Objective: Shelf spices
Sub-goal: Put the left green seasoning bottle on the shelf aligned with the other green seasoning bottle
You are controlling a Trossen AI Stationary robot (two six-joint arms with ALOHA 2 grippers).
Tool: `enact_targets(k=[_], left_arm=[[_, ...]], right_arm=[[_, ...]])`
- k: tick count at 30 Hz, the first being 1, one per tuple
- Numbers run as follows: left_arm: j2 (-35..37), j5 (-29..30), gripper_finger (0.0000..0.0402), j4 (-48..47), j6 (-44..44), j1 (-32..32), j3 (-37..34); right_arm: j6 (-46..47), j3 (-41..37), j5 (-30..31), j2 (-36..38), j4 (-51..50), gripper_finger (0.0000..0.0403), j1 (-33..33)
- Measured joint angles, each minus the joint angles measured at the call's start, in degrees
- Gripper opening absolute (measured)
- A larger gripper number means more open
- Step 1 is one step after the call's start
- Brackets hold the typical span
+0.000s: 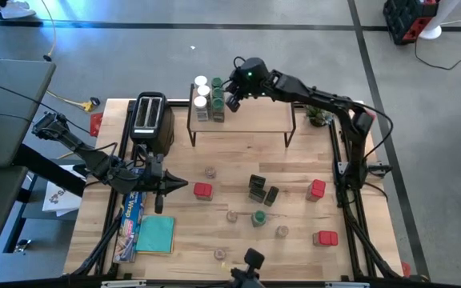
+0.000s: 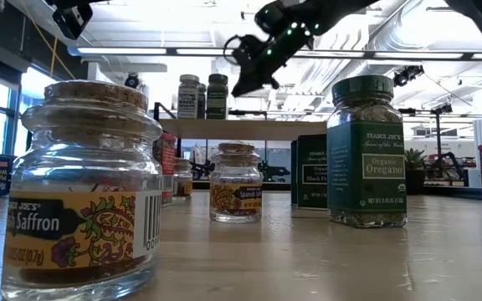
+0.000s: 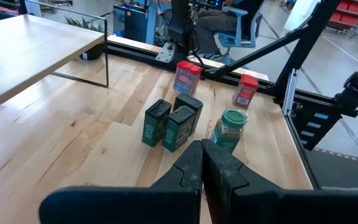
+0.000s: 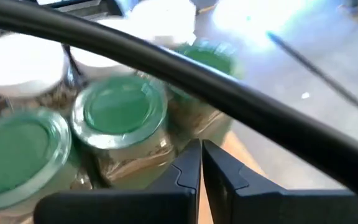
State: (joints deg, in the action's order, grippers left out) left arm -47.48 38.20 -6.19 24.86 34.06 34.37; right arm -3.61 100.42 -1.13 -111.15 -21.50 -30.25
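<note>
Right gripper hovers above the jar cluster at the left end of the shelf, fingers pinched together, holding nothing. From its wrist view I look down on green lids and white lids packed touching. My guess is they were tucked into the far corner to leave the rest of the wooden top free for what remains.

Left gripper is parked high beside the toaster, fingers closed and empty, pointed across the table at the loose stock. Waiting, I judge.

On the shelf: 3 white-lidded jars and about 3 green-lidded jars (count uncertain, the arm covers part).

Still on the table: 3 red tins, dark boxes standing together, a green-lidded oregano jar, several small cork-topped saffron jars.

Materials: clear glass jars with printed paper labels; squat rounded saffron jars with rough cork stoppers; rectangular hard-edged tins and boxes. Shelf is a pale flat plank on thin black metal legs. The round glass will likely need a centred pinch; the boxes offer flat sides.

The task looks well under halfway.
</note>
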Motion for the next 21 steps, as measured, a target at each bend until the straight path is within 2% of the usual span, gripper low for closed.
enact_targets(k=[5, 10, 14, 21], left_arm=[[0.0, -0.02, 0.0001, -0.01, -0.04, 0.0, 0.0], [-0.01, -0.02, 0.0001, -0.03, -0.49, 0.0, 0.0], [0.0, -0.04, 0.0001, 0.07, -0.95, 0.0, 0.0], [-0.02, -0.04, 0.0001, 0.09, -0.96, 0.0, 0.0]], right_arm=[[-3.14, 0.0, 1.99, 4.29, -2.73, 0.0009, 2.32], [-10.97, 0.04, 0.26, 6.79, -12.84, 0.0009, 10.47], [-15.77, 0.04, -3.58, 5.08, -16.78, 0.0009, 15.93], [-15.46, 0.0, 0.56, -0.36, -13.92, 0.0009, 15.21]])
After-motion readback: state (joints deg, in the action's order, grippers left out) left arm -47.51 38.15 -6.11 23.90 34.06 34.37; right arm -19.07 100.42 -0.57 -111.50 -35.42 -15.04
